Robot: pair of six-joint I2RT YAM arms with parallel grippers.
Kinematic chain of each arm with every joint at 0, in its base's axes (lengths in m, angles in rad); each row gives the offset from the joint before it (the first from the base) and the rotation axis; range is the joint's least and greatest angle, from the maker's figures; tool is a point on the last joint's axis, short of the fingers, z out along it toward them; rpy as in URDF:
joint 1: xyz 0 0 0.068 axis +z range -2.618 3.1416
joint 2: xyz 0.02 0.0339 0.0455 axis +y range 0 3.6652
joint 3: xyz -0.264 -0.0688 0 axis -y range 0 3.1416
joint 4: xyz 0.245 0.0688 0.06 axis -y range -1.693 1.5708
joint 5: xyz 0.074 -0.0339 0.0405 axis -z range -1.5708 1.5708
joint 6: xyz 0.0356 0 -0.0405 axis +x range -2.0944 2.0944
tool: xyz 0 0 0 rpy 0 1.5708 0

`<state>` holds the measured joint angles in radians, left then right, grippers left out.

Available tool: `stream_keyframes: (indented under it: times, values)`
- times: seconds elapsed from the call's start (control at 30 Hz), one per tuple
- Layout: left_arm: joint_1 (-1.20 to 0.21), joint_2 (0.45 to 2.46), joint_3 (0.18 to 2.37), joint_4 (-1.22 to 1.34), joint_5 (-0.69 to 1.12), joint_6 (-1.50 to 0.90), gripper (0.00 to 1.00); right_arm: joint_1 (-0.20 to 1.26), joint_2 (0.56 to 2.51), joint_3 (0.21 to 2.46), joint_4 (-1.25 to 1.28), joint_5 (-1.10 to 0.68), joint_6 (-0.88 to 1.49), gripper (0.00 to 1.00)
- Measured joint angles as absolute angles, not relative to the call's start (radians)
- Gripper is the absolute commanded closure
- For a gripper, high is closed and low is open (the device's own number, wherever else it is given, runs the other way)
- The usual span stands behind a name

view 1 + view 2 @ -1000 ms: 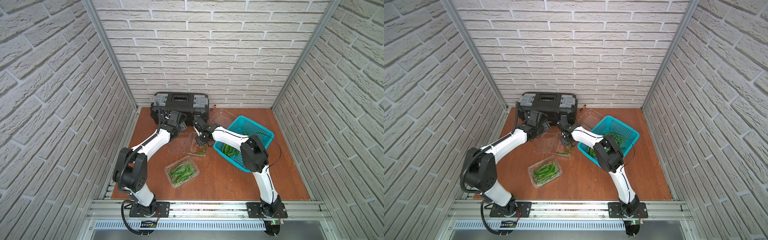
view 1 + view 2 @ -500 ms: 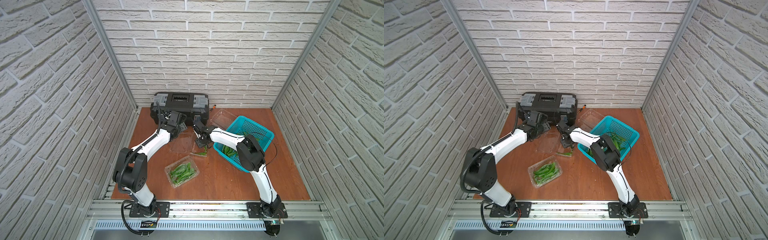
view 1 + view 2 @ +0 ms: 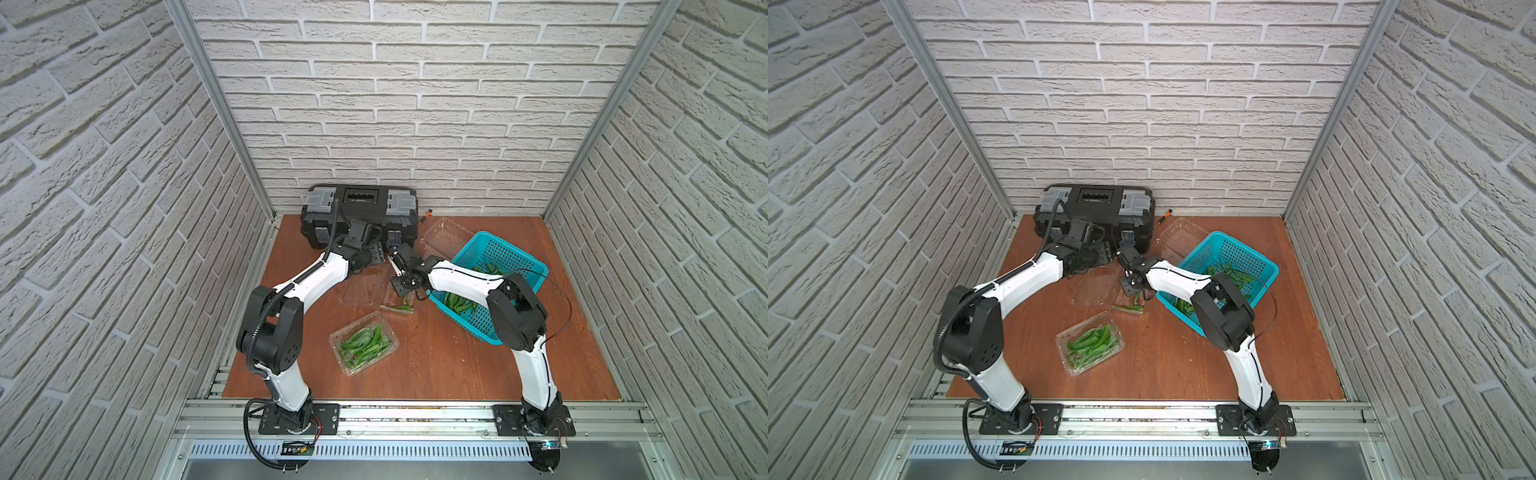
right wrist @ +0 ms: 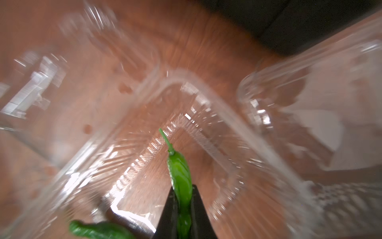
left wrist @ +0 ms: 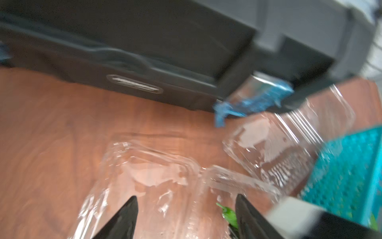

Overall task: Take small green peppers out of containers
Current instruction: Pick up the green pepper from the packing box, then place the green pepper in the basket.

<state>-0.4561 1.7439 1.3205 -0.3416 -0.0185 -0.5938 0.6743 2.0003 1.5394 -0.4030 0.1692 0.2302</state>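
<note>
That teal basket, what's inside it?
Small green peppers lie on the floor of the basket. The right arm reaches across it, so whatever lies beneath the arm is covered.

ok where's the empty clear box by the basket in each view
In a top view: clear box between toolbox and basket.
In a top view: clear box, same spot.
Left wrist: between toolbox and basket.
Right wrist: blurred, beside dark toolbox.
Shared landmark: the black toolbox.

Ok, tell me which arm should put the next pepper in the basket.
Right. Its gripper is shut on a pepper, close beside the basket. The left gripper is open, holding nothing, above the clear box.
</note>
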Motion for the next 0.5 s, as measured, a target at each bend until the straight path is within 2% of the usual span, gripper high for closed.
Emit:
stream_keyframes:
  times: [0.23,0.3,0.37,0.43,0.5]
  values:
    - [-0.530,1.801,1.415,-0.450,0.141,-0.320,0.26,0.563,1.694,1.372,-0.249,0.349,0.395,0.96]
    - [-0.556,1.829,1.457,-0.503,0.168,-0.251,0.27,0.521,1.641,1.322,-0.250,0.433,0.478,0.90]
    - [-0.586,1.867,1.506,-0.563,0.188,-0.179,0.27,0.470,1.606,1.274,-0.288,0.524,0.599,0.75]
    - [-0.609,1.900,1.539,-0.612,0.197,-0.130,0.27,0.432,1.594,1.239,-0.339,0.579,0.693,0.70]
    - [-0.630,1.929,1.559,-0.658,0.200,-0.087,0.27,0.404,1.594,1.214,-0.390,0.611,0.778,0.69]
